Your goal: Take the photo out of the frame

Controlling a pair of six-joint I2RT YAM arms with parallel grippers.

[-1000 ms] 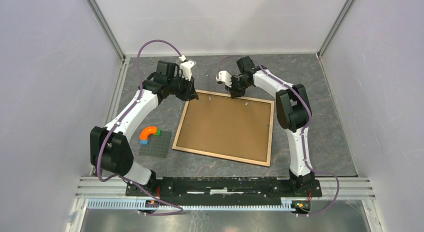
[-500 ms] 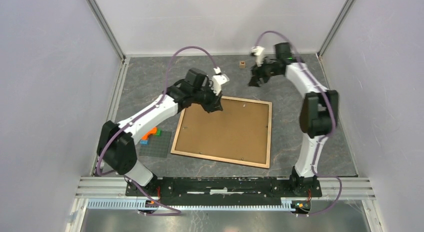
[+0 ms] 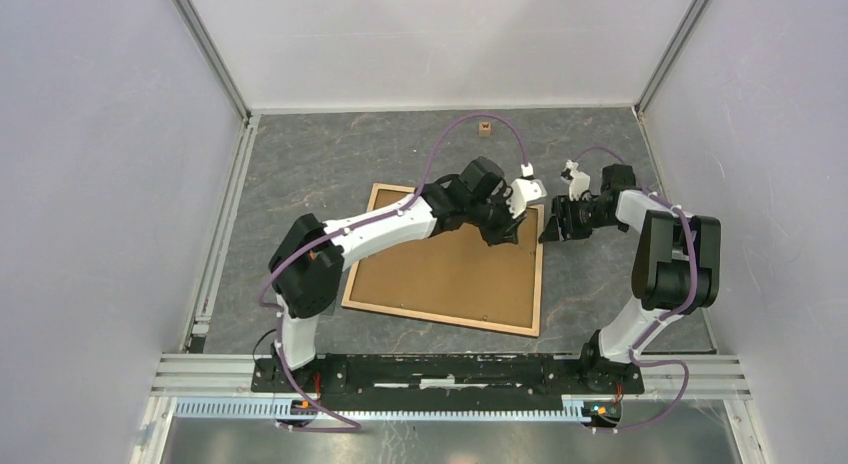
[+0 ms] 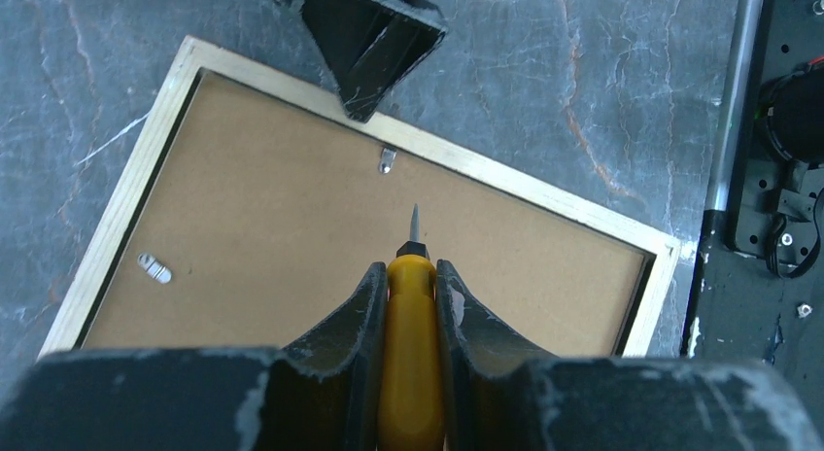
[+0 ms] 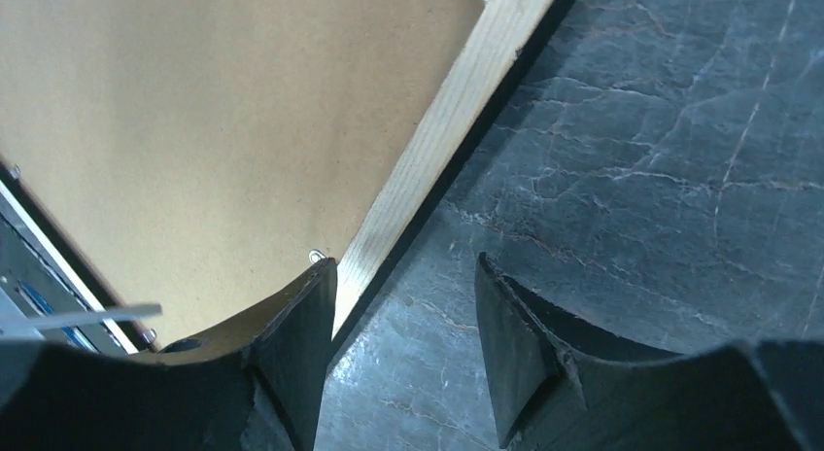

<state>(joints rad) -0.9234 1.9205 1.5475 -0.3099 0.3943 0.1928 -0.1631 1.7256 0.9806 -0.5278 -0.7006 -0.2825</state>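
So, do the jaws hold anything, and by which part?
The left jaws grip a yellow-handled screwdriver by its handle, tip over the frame back. The right jaws are open, holding nothing.

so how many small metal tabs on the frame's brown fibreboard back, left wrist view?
2 small metal tabs on the wood-edged frame: one tab by its edge toward the view's top, one tab near its left edge. More may hide behind the left gripper and its yellow-handled pointed tool.

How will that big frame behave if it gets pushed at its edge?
Likely stiff: the frame shows a board back rimmed in wood. Lying flat on the smooth table, it would probably slide, not tip or roll.
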